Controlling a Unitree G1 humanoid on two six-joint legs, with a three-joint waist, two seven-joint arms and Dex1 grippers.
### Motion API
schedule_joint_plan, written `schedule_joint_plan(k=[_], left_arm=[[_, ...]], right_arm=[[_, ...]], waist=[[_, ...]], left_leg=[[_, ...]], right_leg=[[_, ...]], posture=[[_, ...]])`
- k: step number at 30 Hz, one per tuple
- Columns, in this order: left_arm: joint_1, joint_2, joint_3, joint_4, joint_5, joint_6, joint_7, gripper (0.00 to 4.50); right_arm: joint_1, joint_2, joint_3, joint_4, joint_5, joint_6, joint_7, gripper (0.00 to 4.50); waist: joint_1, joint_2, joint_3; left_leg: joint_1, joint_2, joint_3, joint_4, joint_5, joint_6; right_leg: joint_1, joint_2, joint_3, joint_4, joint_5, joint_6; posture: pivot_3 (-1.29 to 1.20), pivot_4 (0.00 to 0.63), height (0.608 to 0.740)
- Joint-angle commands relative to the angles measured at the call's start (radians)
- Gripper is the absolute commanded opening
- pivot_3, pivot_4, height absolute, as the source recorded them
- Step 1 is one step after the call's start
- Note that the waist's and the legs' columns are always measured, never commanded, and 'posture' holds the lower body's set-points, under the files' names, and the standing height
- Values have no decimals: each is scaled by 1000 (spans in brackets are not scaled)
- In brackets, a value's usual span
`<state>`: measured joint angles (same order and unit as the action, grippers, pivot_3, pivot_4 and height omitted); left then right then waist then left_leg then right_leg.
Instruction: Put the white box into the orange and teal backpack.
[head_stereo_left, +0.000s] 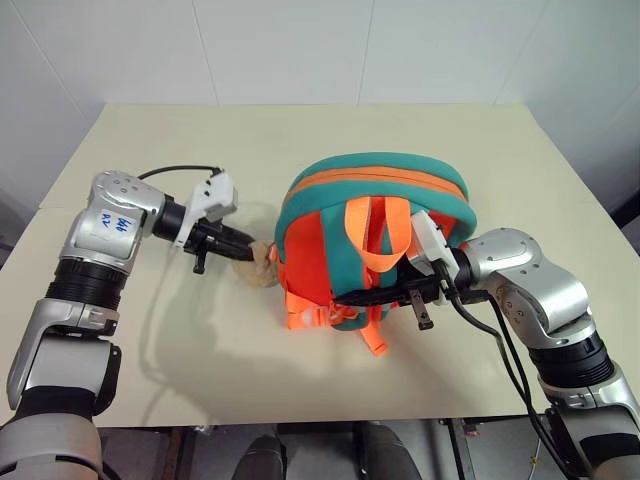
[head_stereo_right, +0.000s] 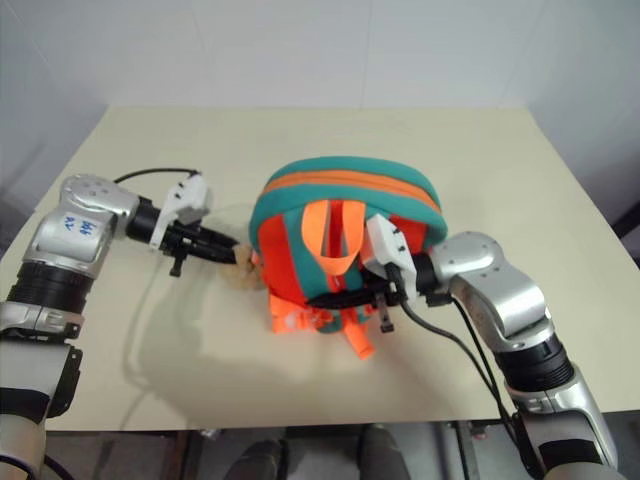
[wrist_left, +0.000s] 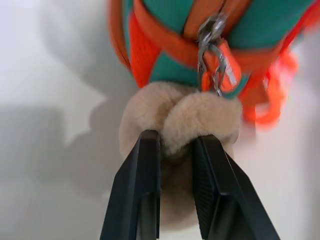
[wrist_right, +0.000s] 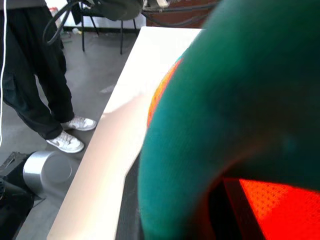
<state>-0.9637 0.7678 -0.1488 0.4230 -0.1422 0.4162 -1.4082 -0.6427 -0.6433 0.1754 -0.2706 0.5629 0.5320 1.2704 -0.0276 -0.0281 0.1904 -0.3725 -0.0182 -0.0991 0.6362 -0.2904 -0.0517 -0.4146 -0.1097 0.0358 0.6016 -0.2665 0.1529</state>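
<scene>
**Backpack pinned from both sides, zipper shut**

The soft teal-and-orange backpack (head_stereo_left: 375, 235) lies mid-worktop (head_stereo_left: 300, 130). At its nine o'clock, the left gripper (wrist_left: 176, 150) clenches the beige plush charm (wrist_left: 180, 120); at five o'clock, the right gripper's (head_stereo_left: 385, 296) grip cannot be told. Likely steadying it.

Orange and teal backpack (head_stereo_left: 372, 235) lies mid-table, zipped; straps face up.

Silver arms, 2 black-fingered grippers, black cables
</scene>
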Motion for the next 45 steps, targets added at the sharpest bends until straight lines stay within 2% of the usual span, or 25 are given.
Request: schedule_joint_plan(k=[1, 7, 9, 10, 19, 24, 29, 36, 45], left_arm=[[25, 3, 92, -83, -70, 44, 52, 1846], [92, 19, 177, -191, -157, 142, 96, 3739], [110, 28, 191, -213, -170, 157, 107, 4353], [126, 37, 205, -225, -181, 166, 110, 4473], [214, 109, 296, -227, -234, 142, 121, 4473], [243, 123, 378, -184, -289, 97, 110, 4473], [275, 122, 465, -149, -360, 80, 100, 4473], [331, 97, 541, -132, -454, 38, 47, 4473], [342, 169, 497, -28, -393, -97, -53, 4473]], right_arm=[[10, -13, -42, -55, 33, 42, -40, 2220], [40, -18, -93, -105, 67, 108, -125, 4342], [51, -29, -107, -120, 76, 125, -140, 4500], [63, -43, -127, -134, 84, 141, -154, 4500], [180, -171, -292, -239, 156, 252, -247, 4500], [284, -264, -441, -305, 228, 308, -271, 4500], [404, -317, -600, -321, 233, 292, -277, 4500], [538, -311, -764, -222, 182, 180, -255, 4500], [572, -313, -845, -127, 175, 117, -259, 4500]], waist=[[0, 0, 0], [0, 0, 0], [1, 0, 0], [1, 0, 0], [2, 0, 0], [4, 0, 0], [5, 0, 0], [5, 0, 0], [3, 0, 0]], left_leg=[[0, 0, 0, 0, 0, 0], [0, 0, 0, 0, 0, 0], [0, 0, 0, 1, 0, 0], [0, 0, 0, 1, 0, 0], [0, 0, 0, 0, -1, 1], [0, 0, 0, 0, -1, 2], [1, 0, 1, 0, -1, 2], [1, 0, 1, 1, -2, 3], [2, 0, 1, 1, -2, 3]], right_leg=[[0, 0, 0, 0, 0, 0], [0, 0, 0, 0, 0, 0], [0, 0, 0, 1, 0, 0], [0, 0, 0, 1, 0, 0], [0, 0, 0, 0, 0, 0], [1, -1, 0, -2, 0, 0], [2, -1, 0, -2, 0, 0], [3, -1, 0, -2, 0, 0], [4, -1, 0, -6, 0, 0]], posture=[[0, 150, 740], [0, 150, 740], [0, 150, 740], [0, 150, 740], [0, 150, 740], [0, 150, 740], [0, 150, 740], [0, 150, 740], [0, 150, 740]])
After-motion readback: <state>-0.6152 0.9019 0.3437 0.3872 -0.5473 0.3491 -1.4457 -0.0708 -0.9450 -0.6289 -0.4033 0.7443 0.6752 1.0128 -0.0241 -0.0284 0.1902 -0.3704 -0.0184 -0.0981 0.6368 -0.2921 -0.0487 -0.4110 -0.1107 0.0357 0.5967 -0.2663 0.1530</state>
